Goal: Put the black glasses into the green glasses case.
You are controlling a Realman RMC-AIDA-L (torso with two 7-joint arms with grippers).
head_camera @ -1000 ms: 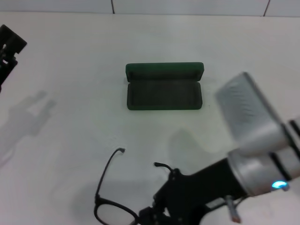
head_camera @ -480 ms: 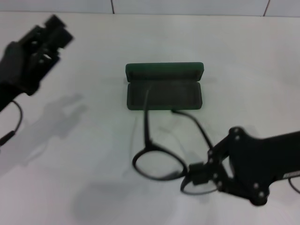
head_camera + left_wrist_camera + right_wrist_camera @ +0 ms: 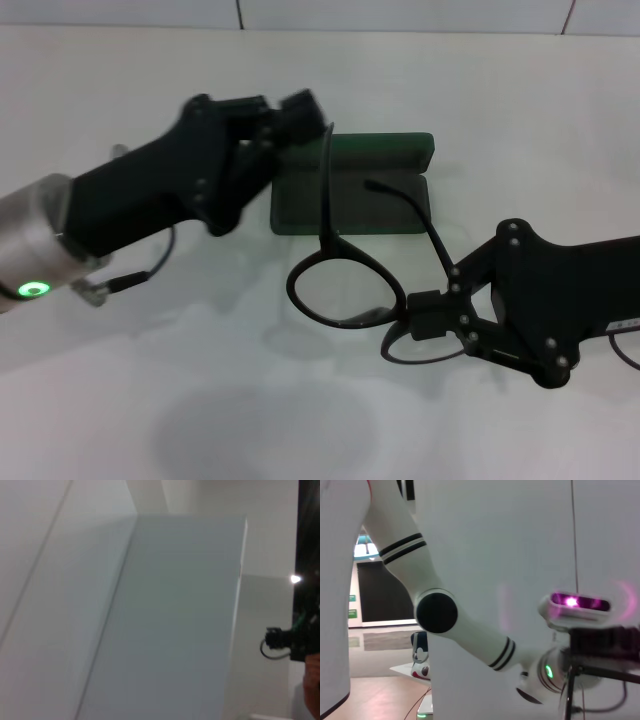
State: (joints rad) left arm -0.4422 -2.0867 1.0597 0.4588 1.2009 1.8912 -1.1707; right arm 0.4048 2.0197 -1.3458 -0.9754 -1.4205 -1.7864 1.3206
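In the head view my right gripper [image 3: 425, 313] is shut on the black glasses [image 3: 345, 290], gripping the frame near the bridge. They hang above the table in front of the case, their slim temple arms pointing toward it. The green glasses case [image 3: 385, 200] lies open at mid-table with its lid [image 3: 390, 150] standing behind it. My left gripper [image 3: 300, 108] is at the case's left end, right beside the tip of one temple arm, and covers that corner of the case. The right wrist view shows part of the glasses, but neither wrist view shows the case.
The white table [image 3: 560, 120] has a tiled wall behind its far edge. The right wrist view shows my white left arm [image 3: 470, 635] and a purple-lit sensor head [image 3: 577, 602]. Mostly pale wall panels appear in the left wrist view.
My left arm swung in from the far left to the case's left end. My right gripper lifted the glasses from the near table edge and carried them toward the case.
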